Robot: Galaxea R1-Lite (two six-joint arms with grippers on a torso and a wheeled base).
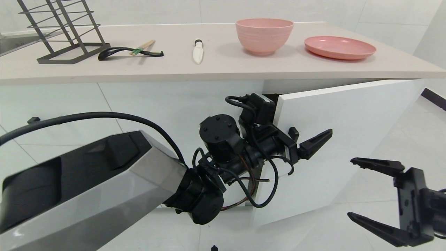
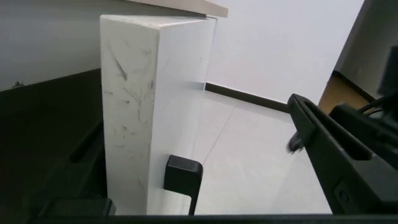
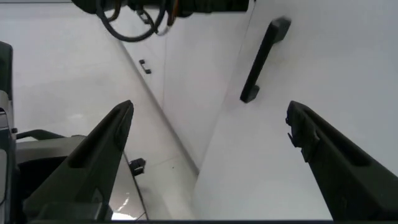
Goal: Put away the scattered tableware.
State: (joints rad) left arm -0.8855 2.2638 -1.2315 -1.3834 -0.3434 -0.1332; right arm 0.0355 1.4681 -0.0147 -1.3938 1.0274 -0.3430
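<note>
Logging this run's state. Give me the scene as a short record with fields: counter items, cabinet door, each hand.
Counter: wire rack, black ladle, chopsticks across the ladle's handle, white knife, pink bowl, pink plate
Cabinet door: partly open below the counter, bar handle on its outer face
Left hand: open, at the door's free edge
Right hand: open, empty, in front of the door's outer face, apart from it
Task state: tableware not yet put away
</note>
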